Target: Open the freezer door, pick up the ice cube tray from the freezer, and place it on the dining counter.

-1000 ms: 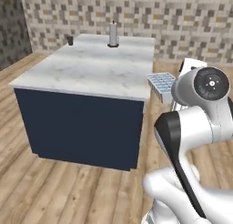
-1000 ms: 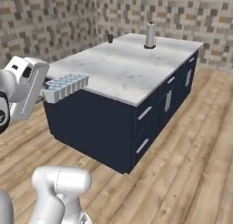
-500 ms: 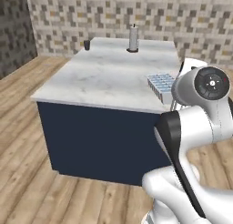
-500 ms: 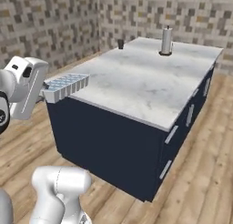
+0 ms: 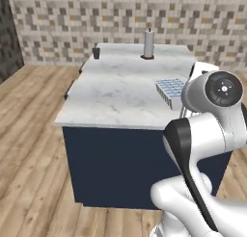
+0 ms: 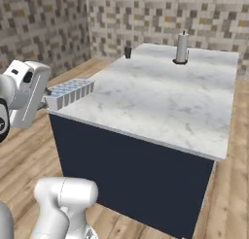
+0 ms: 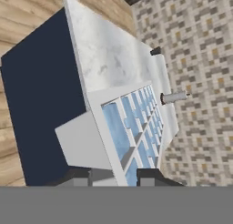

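Although no freezer appears in the left base view, the ice cube tray sits at centre right of the frame, carried at the end of the white arm and poised over the near right part of the dining counter. Whether it touches the marble cannot be told from this angle. A grey cylinder and a small dark cup stand toward the far end of the top, well apart from the tray.

From the right base view, the tray appears at left of centre, projecting from the hand toward the counter's near left corner. It looks level and seems to hang just above the edge, not resting on the surface. The cylinder and cup are in the upper part of the frame.

Seen from the hand view, the gripper has its fingers closed against the near end of the tray, one dark tip on either side; the grasp looks firm. Pale blue cubes run away from the fingers in two rows, with the marble top beyond.

Judgement: retrieval is evidently complete, since the tray is in hand and at the counter. Outstanding items are lowering it onto the marble, well inside the edge, and releasing it.
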You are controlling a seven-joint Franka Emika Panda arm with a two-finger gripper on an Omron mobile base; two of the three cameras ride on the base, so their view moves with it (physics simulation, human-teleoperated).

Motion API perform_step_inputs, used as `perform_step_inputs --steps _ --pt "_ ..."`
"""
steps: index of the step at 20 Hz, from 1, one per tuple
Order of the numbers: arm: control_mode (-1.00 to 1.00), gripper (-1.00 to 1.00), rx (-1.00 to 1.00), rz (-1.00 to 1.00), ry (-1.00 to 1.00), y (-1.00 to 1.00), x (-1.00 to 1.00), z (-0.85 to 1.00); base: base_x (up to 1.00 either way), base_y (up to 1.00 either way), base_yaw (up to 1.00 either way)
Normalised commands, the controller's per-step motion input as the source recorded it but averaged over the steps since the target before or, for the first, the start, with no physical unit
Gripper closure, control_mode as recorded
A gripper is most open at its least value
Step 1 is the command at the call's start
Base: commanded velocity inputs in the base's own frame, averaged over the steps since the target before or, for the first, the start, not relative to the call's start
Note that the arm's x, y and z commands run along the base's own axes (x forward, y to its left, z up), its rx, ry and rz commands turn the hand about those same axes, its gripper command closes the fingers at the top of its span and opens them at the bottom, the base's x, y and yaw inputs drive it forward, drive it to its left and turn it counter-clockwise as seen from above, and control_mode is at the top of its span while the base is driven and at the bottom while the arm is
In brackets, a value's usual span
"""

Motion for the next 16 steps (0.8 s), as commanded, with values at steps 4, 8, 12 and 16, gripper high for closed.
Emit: perform_step_inputs --steps 4,8,12,16 --pt "1.0 1.0 0.0 0.0 0.0 0.0 0.0 0.0 0.74 0.84 -0.39" --pt "1.0 1.0 0.0 0.0 0.0 0.0 0.0 0.0 0.69 0.76 -0.41" --pt "1.0 1.0 0.0 0.0 0.0 0.0 0.0 0.0 0.67 0.71 -0.38" --pt "1.0 1.0 0.0 0.0 0.0 0.0 0.0 0.0 0.64 0.56 -0.22"
